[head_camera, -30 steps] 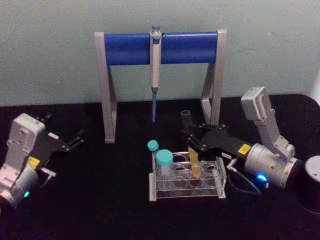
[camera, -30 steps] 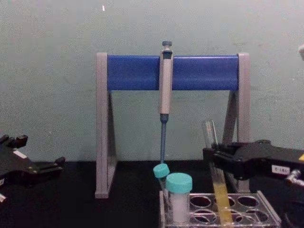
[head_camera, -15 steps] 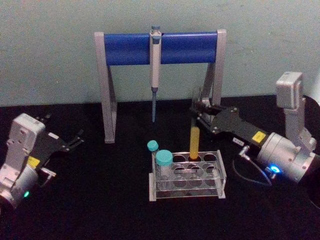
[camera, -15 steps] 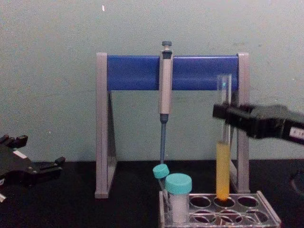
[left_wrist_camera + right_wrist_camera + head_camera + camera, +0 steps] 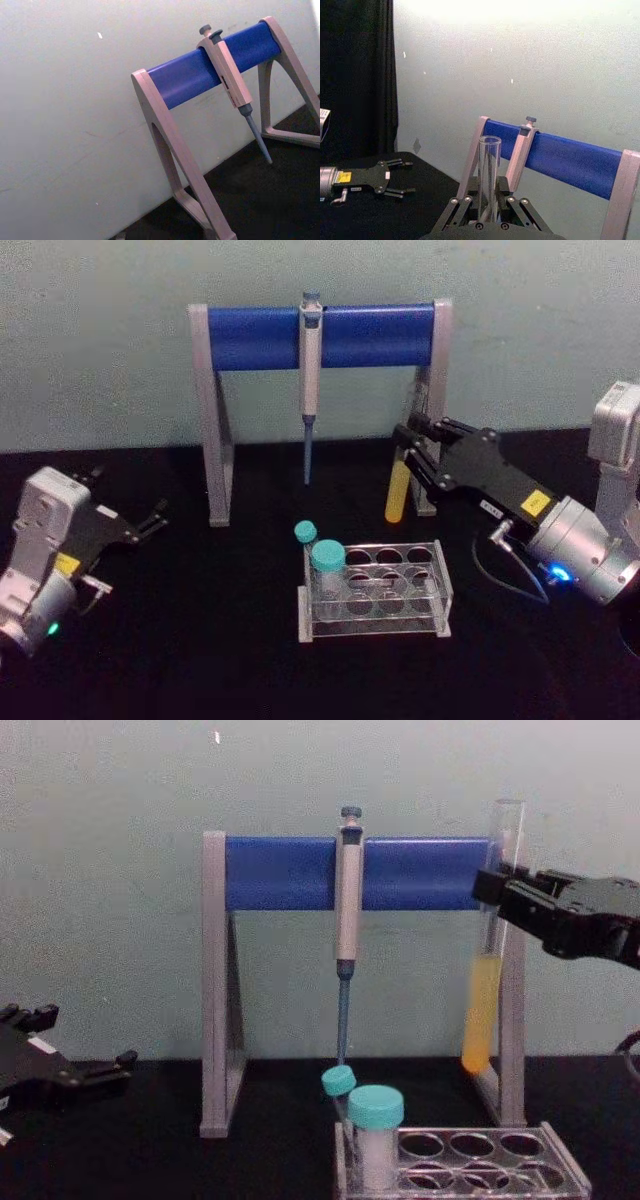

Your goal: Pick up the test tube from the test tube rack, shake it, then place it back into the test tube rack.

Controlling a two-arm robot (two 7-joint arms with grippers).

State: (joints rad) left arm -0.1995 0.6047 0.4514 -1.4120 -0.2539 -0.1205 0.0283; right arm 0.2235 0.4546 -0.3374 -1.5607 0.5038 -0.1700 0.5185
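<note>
The test tube point(image 5: 397, 496), clear glass with yellow liquid in its lower part, hangs upright in the air behind and above the test tube rack point(image 5: 372, 626). My right gripper point(image 5: 412, 447) is shut on its upper part. In the chest view the test tube point(image 5: 483, 1013) hangs well clear of the rack point(image 5: 562, 1167), with the right gripper point(image 5: 497, 887) clamped just below its open top. The right wrist view shows the tube point(image 5: 489, 165) rising between the closed fingers. My left gripper point(image 5: 152, 519) rests open at the left, apart from everything.
A grey-and-blue pipette stand point(image 5: 255, 337) with a hanging pipette point(image 5: 310, 370) stands behind the rack, close to the raised tube. A teal-capped white vial point(image 5: 328, 570) and a thin teal-capped tube point(image 5: 305, 532) sit in the rack's left end. Black table around.
My right gripper has lifted the test tube out of the rack, raising it and carrying it back and to the right. The left arm has not moved.
</note>
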